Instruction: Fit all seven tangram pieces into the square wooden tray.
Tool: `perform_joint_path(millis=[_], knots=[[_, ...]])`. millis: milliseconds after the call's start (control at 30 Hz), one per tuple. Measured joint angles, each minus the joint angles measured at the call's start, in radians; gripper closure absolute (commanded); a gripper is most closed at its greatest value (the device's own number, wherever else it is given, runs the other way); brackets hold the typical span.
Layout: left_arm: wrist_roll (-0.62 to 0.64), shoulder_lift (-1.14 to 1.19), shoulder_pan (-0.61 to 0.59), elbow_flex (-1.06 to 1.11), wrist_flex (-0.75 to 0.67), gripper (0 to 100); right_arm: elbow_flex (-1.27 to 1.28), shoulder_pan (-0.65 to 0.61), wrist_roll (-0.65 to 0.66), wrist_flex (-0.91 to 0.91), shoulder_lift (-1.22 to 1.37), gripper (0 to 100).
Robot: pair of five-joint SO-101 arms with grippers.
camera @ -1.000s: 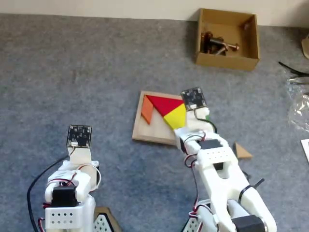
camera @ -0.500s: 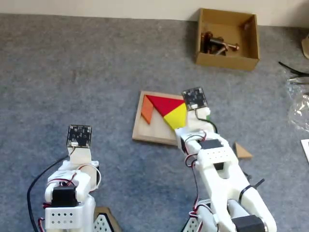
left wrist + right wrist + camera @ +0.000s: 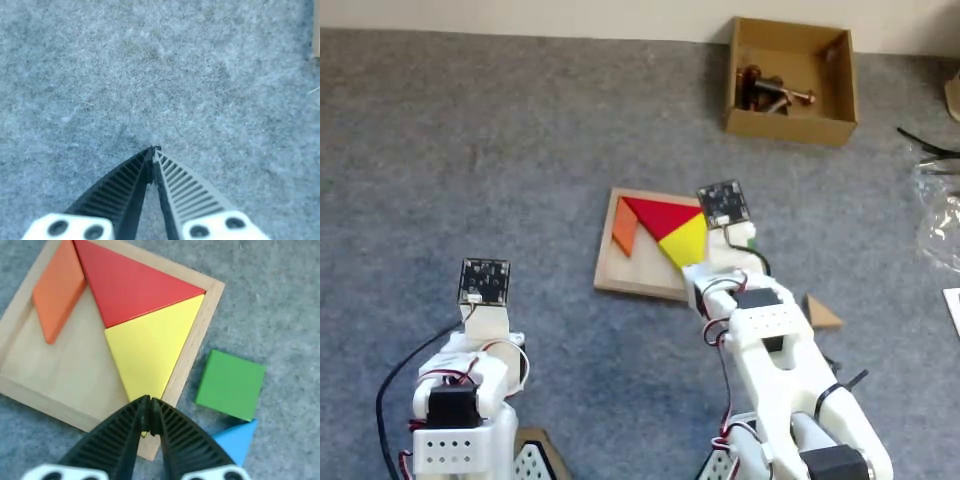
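The square wooden tray (image 3: 60,365) held a red triangle (image 3: 125,287), long side along the far rim and apex pointing near, a yellow triangle (image 3: 147,347), long side along the right rim and apex pointing left, and an orange parallelogram (image 3: 57,290), long axis running far-to-near by the left rim. Just right of the tray lay a green square (image 3: 230,385), with a blue triangle (image 3: 234,440) just nearer. The right gripper (image 3: 149,402), fingers closed and empty, hung over the yellow triangle's near tip; the left gripper (image 3: 152,150), likewise closed, hung over grey carpet (image 3: 150,60) well to the left.
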Motion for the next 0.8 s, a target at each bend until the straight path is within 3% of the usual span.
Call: perform_joint_path(millis=[800], knots=[[0.000,0.000,0.000,0.000,0.000,99,0.063,0.006,0.000,0.000,-0.005,99.2]])
